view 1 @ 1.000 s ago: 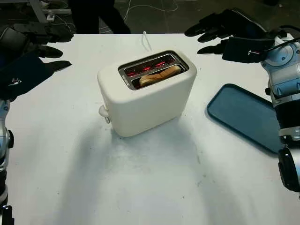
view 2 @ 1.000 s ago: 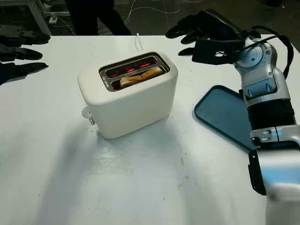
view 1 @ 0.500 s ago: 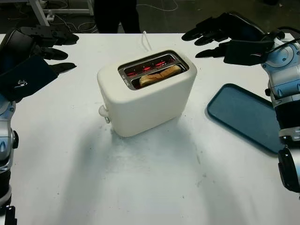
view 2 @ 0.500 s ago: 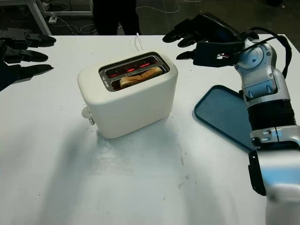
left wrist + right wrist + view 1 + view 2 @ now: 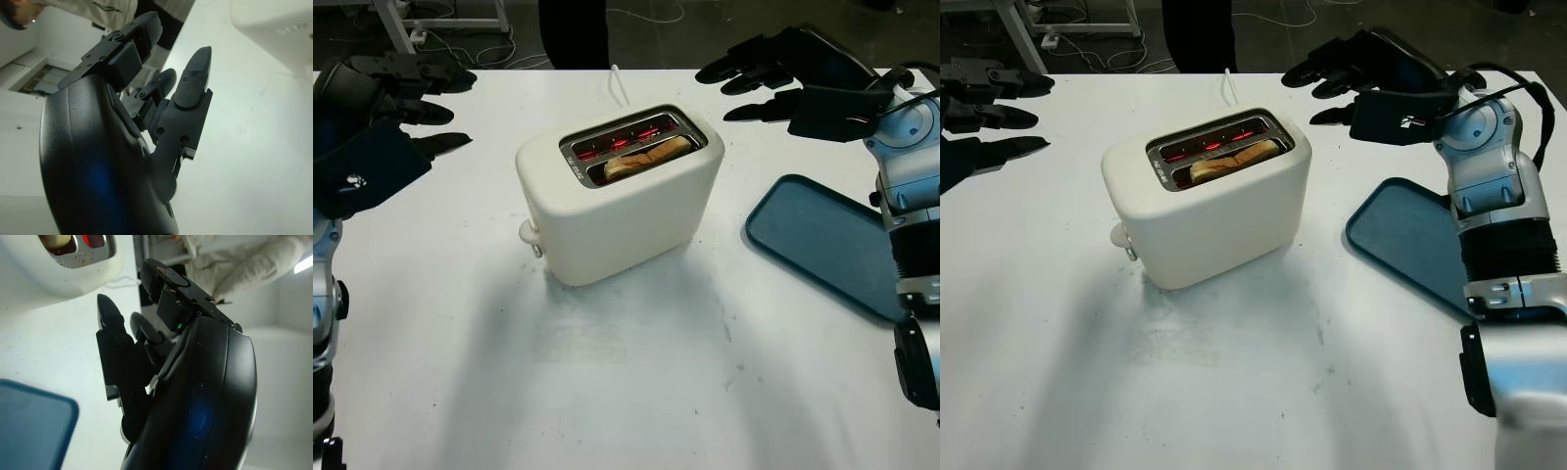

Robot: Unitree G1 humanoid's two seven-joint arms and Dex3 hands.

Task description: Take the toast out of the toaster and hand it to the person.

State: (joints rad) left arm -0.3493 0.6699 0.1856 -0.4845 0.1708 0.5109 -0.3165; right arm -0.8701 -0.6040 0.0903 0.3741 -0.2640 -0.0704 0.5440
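person (image 5: 573,20) shifted right | toast (image 5: 646,156) in rounded cream toaster (image 5: 622,196)

dark floor (image 5: 705,24), cables (image 5: 646,14), perhaps metal frame (image 5: 396,18)

Toaster (image 5: 620,201) — cream white body, chrome slot surround, elements glowing red inside. Toast (image 5: 646,157) showing golden-brown with a paler crust. Tray (image 5: 822,243) — flat teal blue. Desk (image 5: 636,382) showing plain white, faintly scuffed grey. Left hand (image 5: 382,108) and right hand (image 5: 783,73) showing black; forearms showing silver-grey.
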